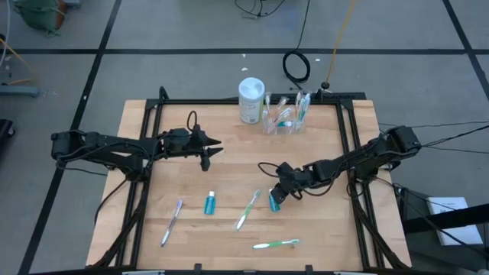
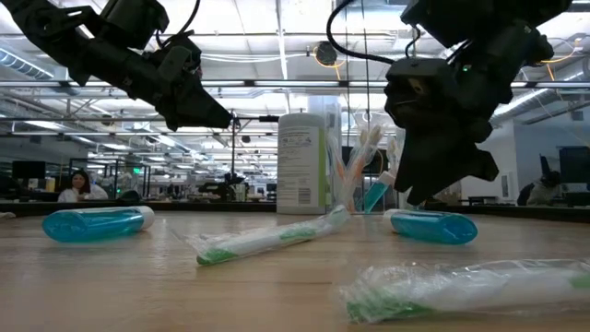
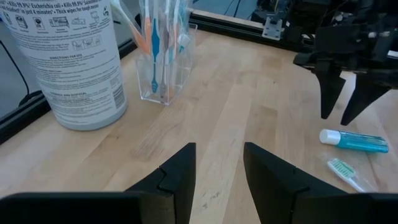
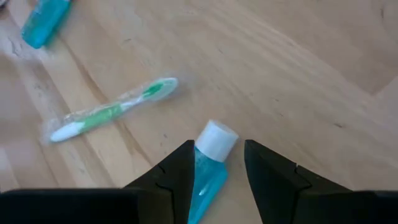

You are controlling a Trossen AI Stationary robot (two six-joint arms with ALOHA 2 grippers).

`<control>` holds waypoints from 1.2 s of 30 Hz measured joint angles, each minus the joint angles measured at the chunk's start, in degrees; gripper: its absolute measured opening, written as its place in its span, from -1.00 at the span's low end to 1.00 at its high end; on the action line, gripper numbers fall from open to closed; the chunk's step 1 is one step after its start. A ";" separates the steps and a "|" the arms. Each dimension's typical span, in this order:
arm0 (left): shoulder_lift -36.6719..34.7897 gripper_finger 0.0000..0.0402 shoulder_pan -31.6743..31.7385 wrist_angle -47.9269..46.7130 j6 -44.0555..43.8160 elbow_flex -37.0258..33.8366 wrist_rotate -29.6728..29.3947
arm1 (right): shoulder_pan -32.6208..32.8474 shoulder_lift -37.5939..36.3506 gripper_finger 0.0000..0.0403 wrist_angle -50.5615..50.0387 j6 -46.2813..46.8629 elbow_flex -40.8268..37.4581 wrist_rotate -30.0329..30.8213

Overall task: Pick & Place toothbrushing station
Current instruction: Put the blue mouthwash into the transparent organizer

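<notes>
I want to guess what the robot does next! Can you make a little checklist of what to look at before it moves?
1. Right tool is over the blue toothpaste tube, fingers either side: ok.
2. Right tool is open, not gripping: ok.
3. Tube lies flat on the table, free of the green toothbrush: ok.
4. Clear holder stands upright by the white wipes canister: ok.
5. Free slot in the holder: cannot tell.
6. Left tool is open, empty and away from the right arm: ok.

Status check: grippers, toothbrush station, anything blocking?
Right gripper open, straddling a blue tube, not gripping. Left gripper open, empty, above bare table. Toothbrushing station upright at the far edge beside a white canister. Nothing blocking.
</notes>
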 joint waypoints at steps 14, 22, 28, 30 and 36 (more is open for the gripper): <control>0.00 -0.31 0.00 0.20 -0.02 0.04 0.00 | -0.07 8.07 -0.34 10.85 -0.37 -0.68 -1.33; 0.00 -0.31 0.00 0.20 -0.04 0.04 0.02 | -0.13 8.42 -0.35 10.77 -3.37 -0.68 -1.92; 0.00 -0.31 0.00 0.17 -0.04 0.04 0.02 | -0.13 8.48 -0.48 10.73 -4.89 -0.68 -2.05; 0.00 -0.31 0.00 0.17 -0.04 0.04 0.02 | -0.13 8.50 -0.54 10.84 -5.00 -0.68 -2.09; 0.00 -0.31 0.00 0.15 -0.04 0.04 0.02 | -0.17 8.57 -0.57 12.37 -9.12 -0.72 -2.14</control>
